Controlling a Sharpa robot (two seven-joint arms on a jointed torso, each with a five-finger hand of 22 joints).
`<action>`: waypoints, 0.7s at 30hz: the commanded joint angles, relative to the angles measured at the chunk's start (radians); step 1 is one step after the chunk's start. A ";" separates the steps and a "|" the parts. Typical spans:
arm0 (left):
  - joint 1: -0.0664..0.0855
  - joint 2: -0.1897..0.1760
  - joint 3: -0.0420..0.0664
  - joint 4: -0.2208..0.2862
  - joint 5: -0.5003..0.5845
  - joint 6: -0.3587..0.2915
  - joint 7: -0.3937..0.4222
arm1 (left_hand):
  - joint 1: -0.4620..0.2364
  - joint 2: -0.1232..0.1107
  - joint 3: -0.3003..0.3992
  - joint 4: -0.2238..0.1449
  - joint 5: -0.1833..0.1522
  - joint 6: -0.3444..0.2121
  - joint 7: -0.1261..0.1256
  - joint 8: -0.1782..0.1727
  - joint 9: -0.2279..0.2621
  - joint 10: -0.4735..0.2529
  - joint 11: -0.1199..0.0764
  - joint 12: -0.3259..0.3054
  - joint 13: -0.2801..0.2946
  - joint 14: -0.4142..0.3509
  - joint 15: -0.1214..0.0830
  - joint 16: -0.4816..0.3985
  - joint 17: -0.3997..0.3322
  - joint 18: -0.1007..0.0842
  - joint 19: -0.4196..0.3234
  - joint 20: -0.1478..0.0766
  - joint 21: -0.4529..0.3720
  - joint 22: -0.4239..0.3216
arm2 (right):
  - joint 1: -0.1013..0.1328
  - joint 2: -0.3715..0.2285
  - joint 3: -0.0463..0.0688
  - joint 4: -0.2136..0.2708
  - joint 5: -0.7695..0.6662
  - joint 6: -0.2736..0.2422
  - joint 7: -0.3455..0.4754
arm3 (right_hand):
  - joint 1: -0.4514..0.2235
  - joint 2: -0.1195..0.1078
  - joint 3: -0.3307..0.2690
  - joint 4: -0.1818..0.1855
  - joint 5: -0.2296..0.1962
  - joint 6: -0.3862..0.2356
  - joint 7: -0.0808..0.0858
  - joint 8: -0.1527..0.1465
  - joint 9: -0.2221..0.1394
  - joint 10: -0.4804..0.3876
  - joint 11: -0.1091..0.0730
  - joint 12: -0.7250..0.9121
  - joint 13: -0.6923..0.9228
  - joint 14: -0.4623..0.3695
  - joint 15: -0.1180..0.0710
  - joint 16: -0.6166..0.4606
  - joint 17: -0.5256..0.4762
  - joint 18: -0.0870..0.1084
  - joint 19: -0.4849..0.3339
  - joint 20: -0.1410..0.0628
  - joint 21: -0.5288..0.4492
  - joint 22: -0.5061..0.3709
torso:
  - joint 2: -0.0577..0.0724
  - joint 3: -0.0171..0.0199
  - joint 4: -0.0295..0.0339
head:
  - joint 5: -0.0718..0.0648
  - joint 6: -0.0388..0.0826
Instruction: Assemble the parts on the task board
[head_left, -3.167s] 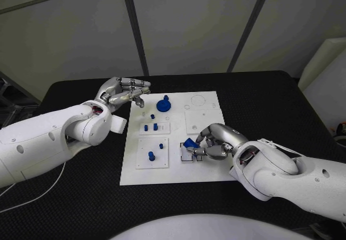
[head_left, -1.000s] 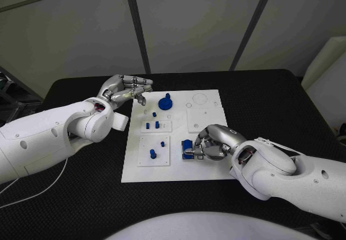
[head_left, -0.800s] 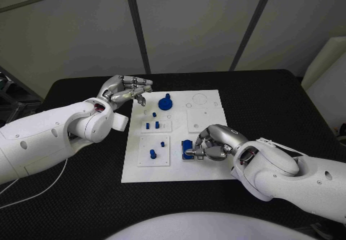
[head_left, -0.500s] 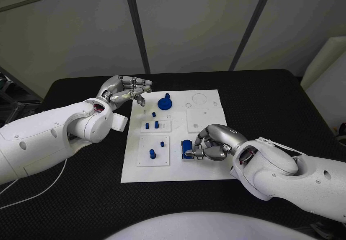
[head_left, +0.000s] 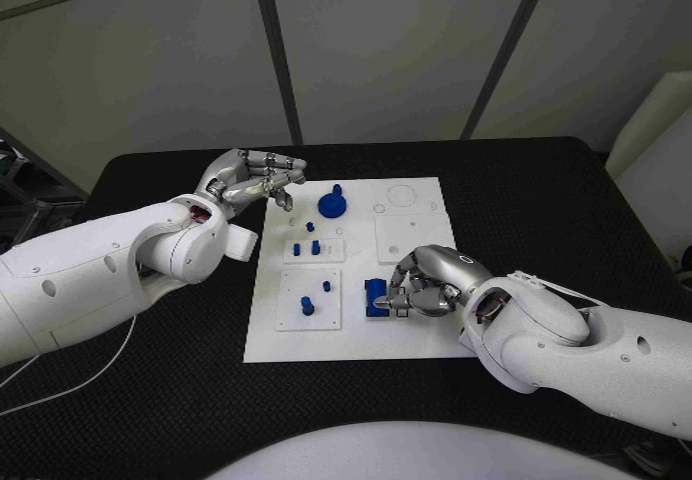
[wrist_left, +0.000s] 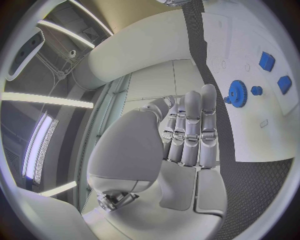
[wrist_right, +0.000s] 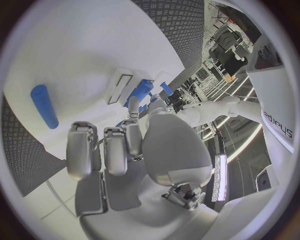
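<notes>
Black table (head_left: 548, 200), white task board (head_left: 411, 345), right robot hand (head_left: 423, 283) touching blue part (head_left: 376, 297)

- The blue part (head_left: 376, 297) under the right hand (head_left: 428, 281) was tilted, with a corner raised, 3.2 s ago; now it lies flat on the task board (head_left: 418, 335).
- The right hand's fingers are still touching this part.

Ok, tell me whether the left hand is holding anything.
Nothing. The left hand hovers by the task board, fingers loosely curled and apart, no part between them.
</notes>
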 joint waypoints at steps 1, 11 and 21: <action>0.001 0.001 0.000 0.001 0.002 0.012 0.001 | -0.010 -0.001 -0.006 0.001 -0.004 -0.003 -0.002 -0.001 0.000 -0.006 -0.003 0.003 0.001 -0.006 0.000 -0.001 -0.001 -0.018 -0.001 0.003 -0.007 -0.001 | 0.001 0.005 0.000 -0.006 -0.021 0.013 -0.010 | 0.013 0.006 0.006 -0.002 0.006 -0.002 -0.008 0.005 0.001 0.006 0.000 0.002 0.012 0.087 -0.005 0.005 0.167 -0.016 0.020 -0.005 0.006 0.096 | -0.001 0.0003 -0.0003 | 0.001 -0.003; 0.001 -0.001 0.000 0.001 0.002 0.013 -0.001 | -0.010 -0.001 -0.006 0.001 -0.004 -0.003 -0.002 -0.001 0.000 -0.006 -0.003 0.003 0.001 -0.006 0.000 -0.001 -0.001 -0.018 -0.001 0.003 -0.007 -0.001 | 0.001 0.005 0.000 -0.007 -0.016 0.049 0.015 | 0.045 -0.019 -0.012 -0.017 -0.013 -0.005 -0.006 0.004 0.003 0.003 0.001 -0.006 0.008 0.086 -0.005 0.003 0.163 -0.015 0.018 -0.006 0.004 0.092 | -0.002 0.0001 -0.0026 | 0.002 -0.004; 0.000 -0.003 0.000 0.002 0.002 0.014 -0.002 | -0.010 -0.001 -0.006 0.001 -0.004 -0.003 -0.002 -0.001 0.000 -0.006 -0.003 0.003 0.001 -0.006 0.000 -0.001 -0.001 -0.018 -0.001 0.003 -0.007 -0.001 | 0.001 -0.067 0.001 0.034 0.032 -0.101 0.081 | 0.075 -0.006 -0.015 -0.018 0.032 -0.047 0.012 -0.036 -0.016 -0.028 0.014 -0.069 -0.034 0.080 0.004 -0.012 0.138 -0.009 0.004 0.000 -0.014 0.067 | -0.003 0.0015 -0.0049 | -0.005 0.000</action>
